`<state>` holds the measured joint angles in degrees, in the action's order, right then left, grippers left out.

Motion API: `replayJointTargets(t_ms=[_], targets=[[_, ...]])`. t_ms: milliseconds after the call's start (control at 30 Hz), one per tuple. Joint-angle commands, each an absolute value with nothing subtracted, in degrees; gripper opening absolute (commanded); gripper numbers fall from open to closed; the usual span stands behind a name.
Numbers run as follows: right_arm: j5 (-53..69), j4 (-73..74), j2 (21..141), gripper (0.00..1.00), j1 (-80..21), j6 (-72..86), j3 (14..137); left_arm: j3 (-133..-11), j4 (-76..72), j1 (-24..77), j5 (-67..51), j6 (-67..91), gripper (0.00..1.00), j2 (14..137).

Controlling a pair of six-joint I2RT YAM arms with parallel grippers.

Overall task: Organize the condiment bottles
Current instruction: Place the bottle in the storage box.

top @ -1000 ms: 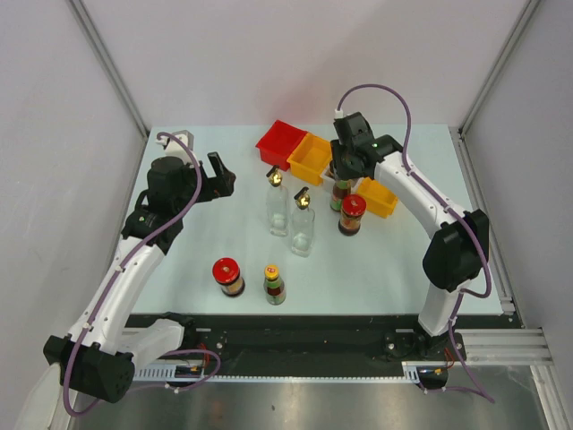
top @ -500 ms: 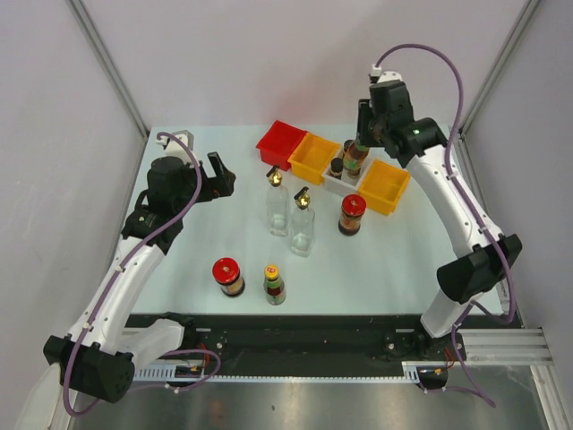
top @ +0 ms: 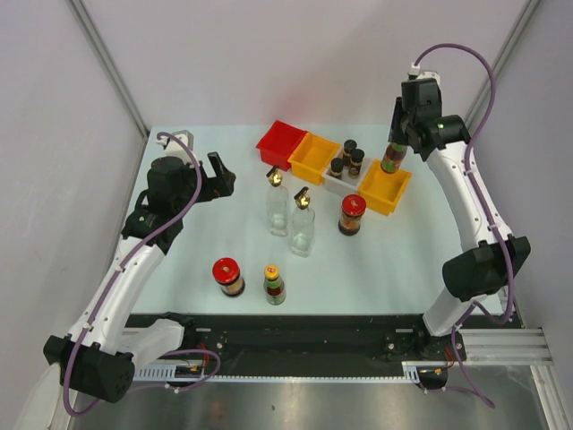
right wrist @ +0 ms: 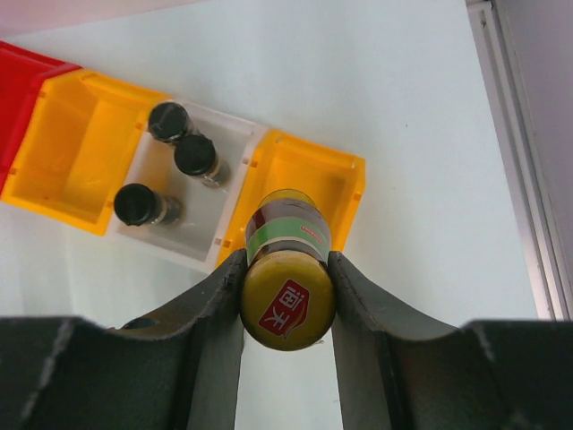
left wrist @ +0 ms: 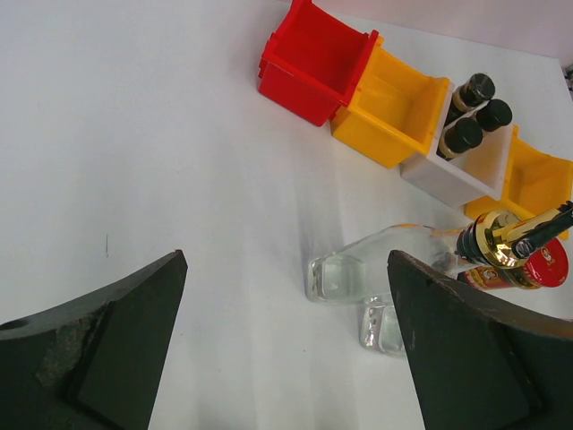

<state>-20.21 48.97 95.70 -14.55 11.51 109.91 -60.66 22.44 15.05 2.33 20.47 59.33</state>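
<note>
Sauce bottle [right wrist: 286, 300] sat clamped between right fingers [right wrist: 222, 309], yellow cap pinched both sides, hanging over orange bin [right wrist: 333, 184] edge. Left fingers [left wrist: 116, 358] were spread wide, holding nothing.

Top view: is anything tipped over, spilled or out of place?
Nothing stands out. The bottles on the table stand upright, no spill shows, and the right gripper holds a yellow-capped bottle upright over the right-end yellow bin.

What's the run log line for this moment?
right gripper: shut on yellow-capped sauce bottle | bottle: above rightmost orange bin, not released | left gripper: open, empty
</note>
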Motion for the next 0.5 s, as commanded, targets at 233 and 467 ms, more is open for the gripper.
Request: replayJointTargets(t_ms=[233, 467], targets=[[-19.6, 40.08, 102.74, 0.0, -12.66, 11.86, 109.07, -60.47, 21.27, 14.68, 2.37, 19.42, 1.0, 59.06], [-20.21, 36.39, 105.64, 0.0, -11.87, 11.95, 107.76, -60.47, 21.27, 14.68, 2.37, 19.34, 1.0, 59.41]])
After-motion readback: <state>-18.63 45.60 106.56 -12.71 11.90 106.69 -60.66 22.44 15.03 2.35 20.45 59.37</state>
